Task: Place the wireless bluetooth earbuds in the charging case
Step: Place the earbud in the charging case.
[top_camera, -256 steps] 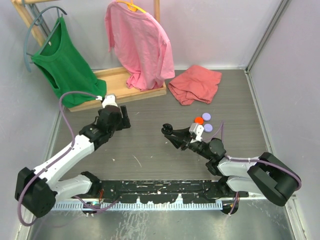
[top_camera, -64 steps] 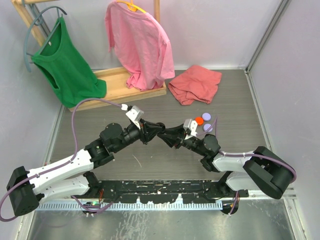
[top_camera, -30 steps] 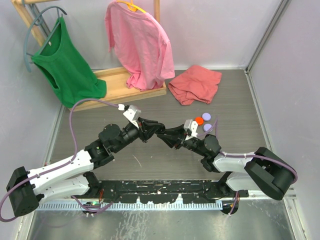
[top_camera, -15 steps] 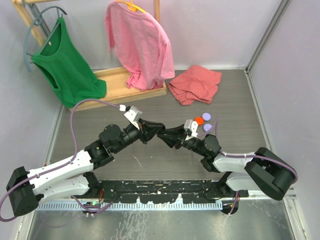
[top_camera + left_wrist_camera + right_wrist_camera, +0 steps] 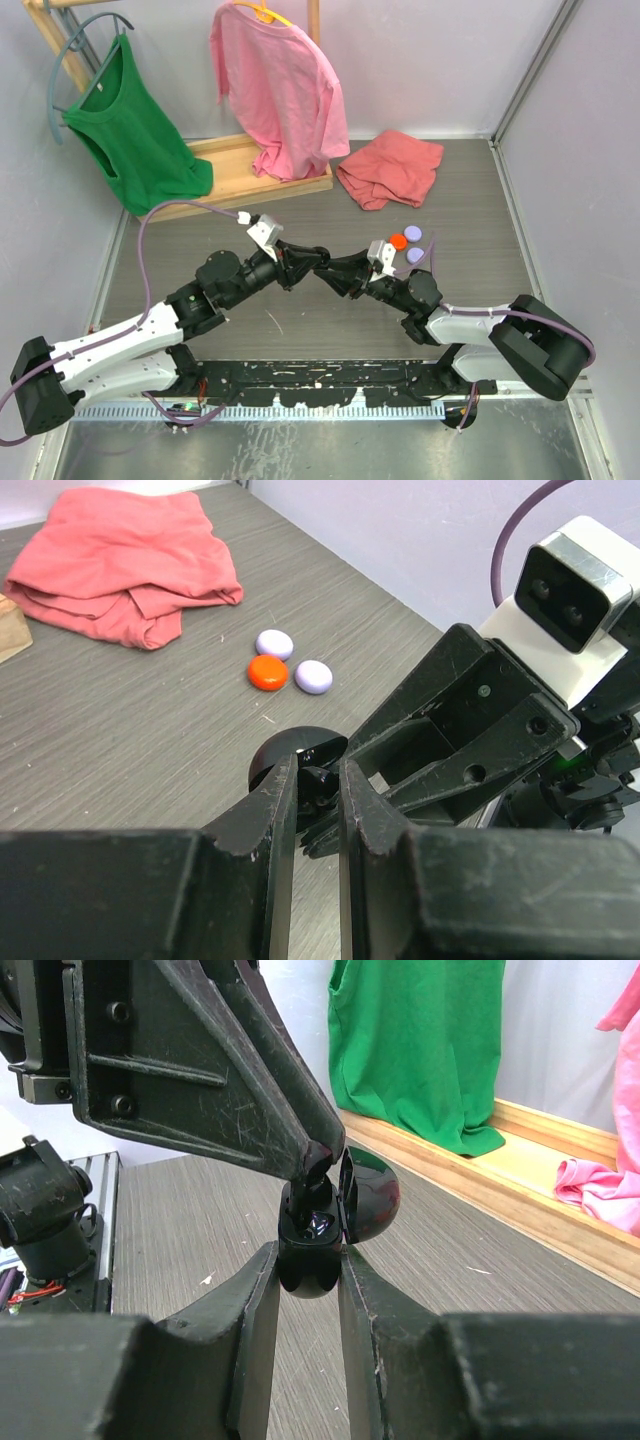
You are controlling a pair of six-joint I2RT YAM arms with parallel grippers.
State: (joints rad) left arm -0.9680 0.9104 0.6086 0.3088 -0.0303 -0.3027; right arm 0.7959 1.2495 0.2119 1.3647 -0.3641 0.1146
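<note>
Black earbud [image 5: 318, 1188] meets the case [image 5: 370, 1198] over the table [image 5: 330, 320]
The right gripper [image 5: 308, 1258] clamps the black case low down, its lid swung open. The left gripper [image 5: 318, 792] is pinched tight on the earbud, whose lower end sits in the case's open well. Three discs [image 5: 268, 672], one red-orange and two lavender, lie just beyond, near a crumpled pink cloth [image 5: 390, 168]

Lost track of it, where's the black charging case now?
At the top view's centre, the black charging case sits lid-open in the right end effector, tip to tip with the left end effector and its black earbud.
</note>
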